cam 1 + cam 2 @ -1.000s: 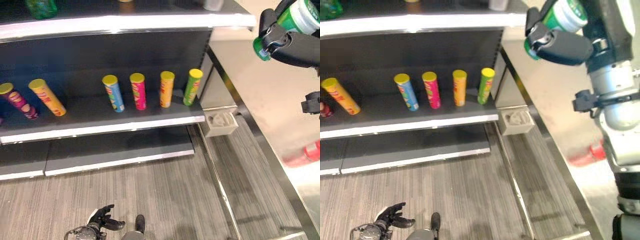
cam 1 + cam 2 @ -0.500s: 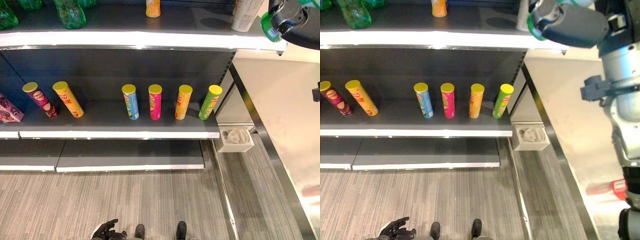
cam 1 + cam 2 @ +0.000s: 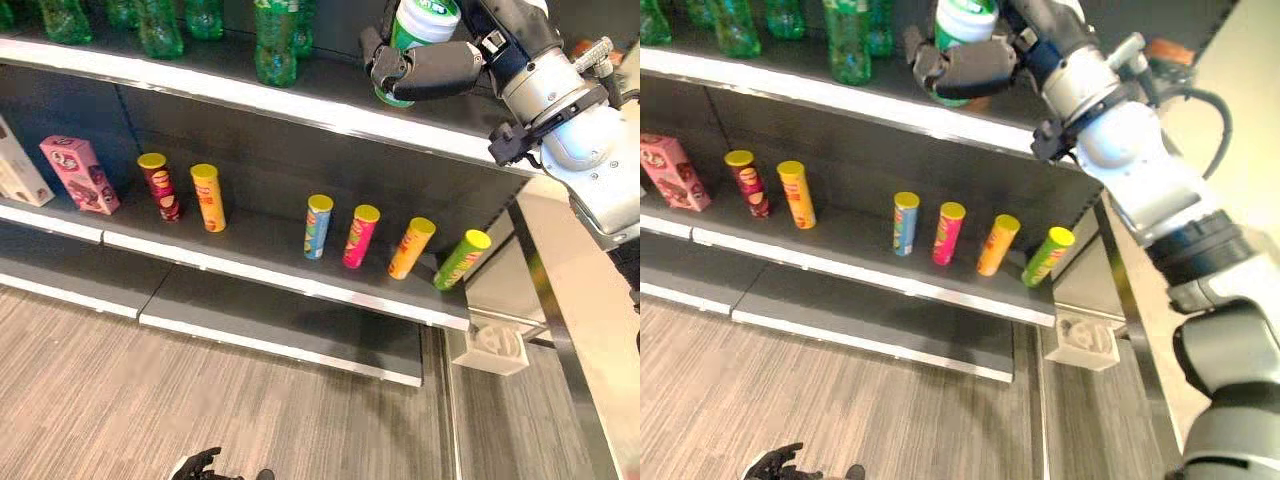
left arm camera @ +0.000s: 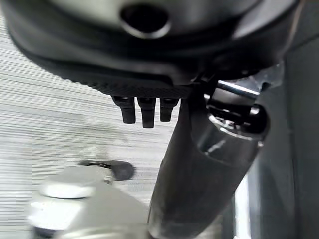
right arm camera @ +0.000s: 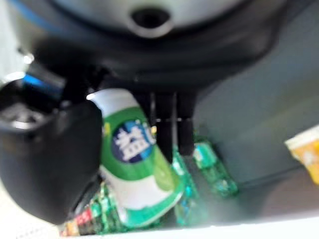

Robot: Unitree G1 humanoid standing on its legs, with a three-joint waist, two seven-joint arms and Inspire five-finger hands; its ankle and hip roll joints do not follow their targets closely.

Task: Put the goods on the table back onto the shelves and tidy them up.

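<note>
We have the green-and-white canister (image 3: 420,22) clamped in our right hand (image 3: 425,70), fingers and thumb curled round its body, and it hangs just above the front of the top shelf (image 3: 330,110), beside the green bottles (image 3: 275,40) that stand there. In the right wrist view the canister (image 5: 134,159) shows between thumb and fingers, with bottles lying past it. We judge it a stiff, light plastic tub with a smooth, rather slippery label — rigid enough to take a firm squeeze, best held round the middle of its barrel, clear of the white cap, so it can be stood upright. Our left hand (image 3: 197,466) hangs low by the floor, fingers loosely spread and holding nothing. A second ago the hand and canister were off to the right, beyond the end of the shelving, and half a second ago they were at the shelf's right end; now they are over the shelf itself, closer to the bottles. The whole view has swung too, so the tall snack tubes (image 3: 360,236) on the middle shelf have not themselves moved.
</note>
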